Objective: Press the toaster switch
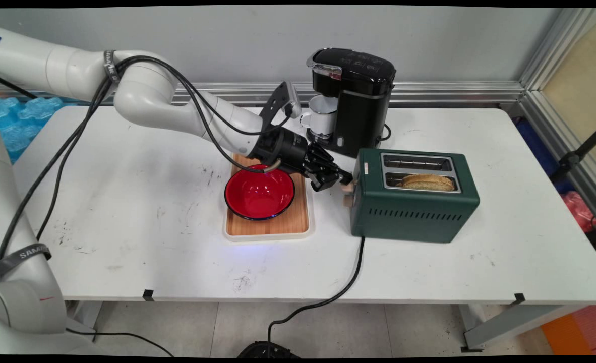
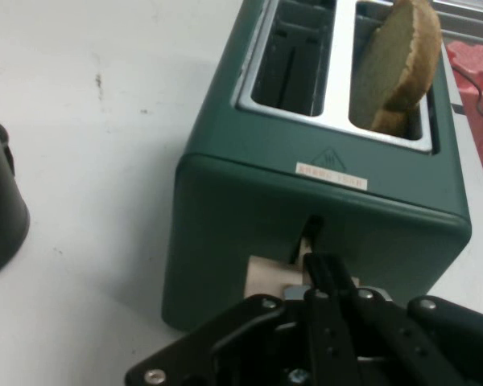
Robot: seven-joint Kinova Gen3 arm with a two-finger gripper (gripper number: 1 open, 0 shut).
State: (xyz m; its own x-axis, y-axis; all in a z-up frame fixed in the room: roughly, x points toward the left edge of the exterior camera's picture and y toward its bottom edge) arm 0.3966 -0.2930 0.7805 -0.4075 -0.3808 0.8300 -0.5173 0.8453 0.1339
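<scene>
Hand view: fingers (image 2: pixel 326 277) on toaster lever (image 2: pixel 275 277)

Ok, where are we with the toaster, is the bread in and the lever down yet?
Done: a slice of bread sits in the green toaster, in the slot nearer the main camera. In hand: the gripper, fingers shut, is against the beige lever on the toaster's end. Left: the bread stands high out of its slot, so the lever does not look pushed down yet.
</scene>
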